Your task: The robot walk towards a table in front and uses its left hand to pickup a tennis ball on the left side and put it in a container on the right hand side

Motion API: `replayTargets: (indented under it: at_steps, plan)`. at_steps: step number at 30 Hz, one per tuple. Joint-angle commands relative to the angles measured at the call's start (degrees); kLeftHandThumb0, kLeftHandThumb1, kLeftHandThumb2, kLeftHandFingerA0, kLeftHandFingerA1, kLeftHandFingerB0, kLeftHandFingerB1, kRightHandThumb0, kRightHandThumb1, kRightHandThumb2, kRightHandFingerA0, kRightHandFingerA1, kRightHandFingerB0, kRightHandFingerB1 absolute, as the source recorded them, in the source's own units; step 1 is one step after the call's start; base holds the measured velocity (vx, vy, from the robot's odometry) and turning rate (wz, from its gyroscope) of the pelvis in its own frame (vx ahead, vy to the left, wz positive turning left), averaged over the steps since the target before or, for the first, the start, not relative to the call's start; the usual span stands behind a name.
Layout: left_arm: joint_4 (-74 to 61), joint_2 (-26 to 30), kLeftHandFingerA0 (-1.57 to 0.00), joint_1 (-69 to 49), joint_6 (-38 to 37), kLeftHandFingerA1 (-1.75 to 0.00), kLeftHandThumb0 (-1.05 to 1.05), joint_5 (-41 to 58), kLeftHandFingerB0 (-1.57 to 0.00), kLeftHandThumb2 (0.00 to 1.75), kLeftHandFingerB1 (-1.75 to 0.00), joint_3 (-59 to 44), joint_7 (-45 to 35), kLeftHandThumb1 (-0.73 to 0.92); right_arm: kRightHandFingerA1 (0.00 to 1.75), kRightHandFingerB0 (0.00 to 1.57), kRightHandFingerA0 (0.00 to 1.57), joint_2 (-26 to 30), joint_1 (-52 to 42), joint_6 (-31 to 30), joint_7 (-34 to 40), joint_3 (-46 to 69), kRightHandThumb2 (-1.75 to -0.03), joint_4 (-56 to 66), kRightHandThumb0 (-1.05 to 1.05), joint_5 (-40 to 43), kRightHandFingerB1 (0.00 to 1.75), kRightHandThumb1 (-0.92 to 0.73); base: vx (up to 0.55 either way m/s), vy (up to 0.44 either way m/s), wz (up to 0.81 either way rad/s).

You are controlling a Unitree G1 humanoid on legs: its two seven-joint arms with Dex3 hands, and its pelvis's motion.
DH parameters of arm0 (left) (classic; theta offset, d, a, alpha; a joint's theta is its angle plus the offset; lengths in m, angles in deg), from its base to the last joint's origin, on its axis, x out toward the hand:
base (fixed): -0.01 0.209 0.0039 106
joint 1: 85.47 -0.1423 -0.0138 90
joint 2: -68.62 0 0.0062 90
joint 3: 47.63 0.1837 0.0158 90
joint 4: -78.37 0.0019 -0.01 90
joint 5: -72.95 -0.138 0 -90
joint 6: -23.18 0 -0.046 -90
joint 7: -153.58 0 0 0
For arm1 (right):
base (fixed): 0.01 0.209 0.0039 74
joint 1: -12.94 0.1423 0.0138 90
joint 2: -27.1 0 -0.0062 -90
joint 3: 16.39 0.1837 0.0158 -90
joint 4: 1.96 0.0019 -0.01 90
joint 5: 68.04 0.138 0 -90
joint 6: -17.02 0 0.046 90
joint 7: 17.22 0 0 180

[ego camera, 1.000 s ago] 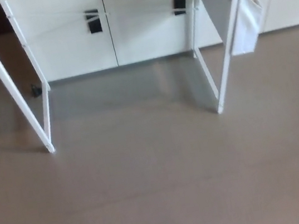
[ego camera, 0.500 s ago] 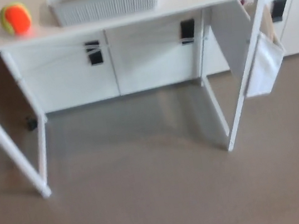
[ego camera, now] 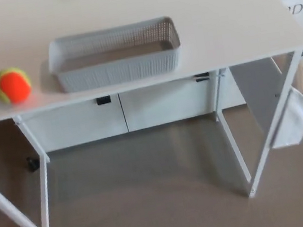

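We look down on the white tabletop (ego camera: pixel 228 16) from the head view. The tennis ball (ego camera: pixel 12 85), orange and yellow-green, rests near the tabletop's front edge, toward its left end. The container (ego camera: pixel 119 71), a long grey perforated basket, stands close to the ball's right but apart from it. It lies parallel to the front edge, about midway along it. The ball lies outside the container.

Neither the left robot hand nor the right robot hand shows, so we cannot tell whether either is open or closed.

Below the tabletop we see white legs (ego camera: pixel 43 192), white cabinet doors (ego camera: pixel 79 124) behind them, and the grey-brown floor (ego camera: pixel 154 204). A white pouch (ego camera: pixel 298 120) hangs beneath the front right corner.
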Motion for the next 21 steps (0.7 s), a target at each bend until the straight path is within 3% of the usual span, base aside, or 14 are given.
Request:
replayTargets:
  at_steps: [1,8,21]
  plan:
    - [0.5,0.5,-0.51,0.2,-0.8,-0.41,-0.30,-0.2,-0.34,0.59,-0.33,0.1,-0.3,0.61,0.60,0.46,0.70,1.1,-0.2,0.8,0.9,0.1,-0.56,-0.2,-0.68,-0.3,0.44,-0.51,0.38,-0.338,0.40]
    - [1.3,1.0,-0.52,1.1,-0.9,-0.42,-0.31,-0.3,-0.34,0.59,-0.33,0.3,-0.7,0.61,0.60,0.48,0.72,0.8,-1.0,0.3,1.1,0.0,-0.56,1.9,-0.66,-0.1,0.45,-0.51,0.23,-0.092,-0.05]
    - [3.5,1.8,-0.52,2.5,-2.1,-0.42,-0.32,-0.5,-0.33,0.59,-0.33,0.8,-1.1,0.62,0.60,0.47,0.70,1.0,0.5,1.1,1.0,-0.1,-0.56,-0.7,-0.67,0.0,0.43,-0.51,0.12,0.099,-0.05]
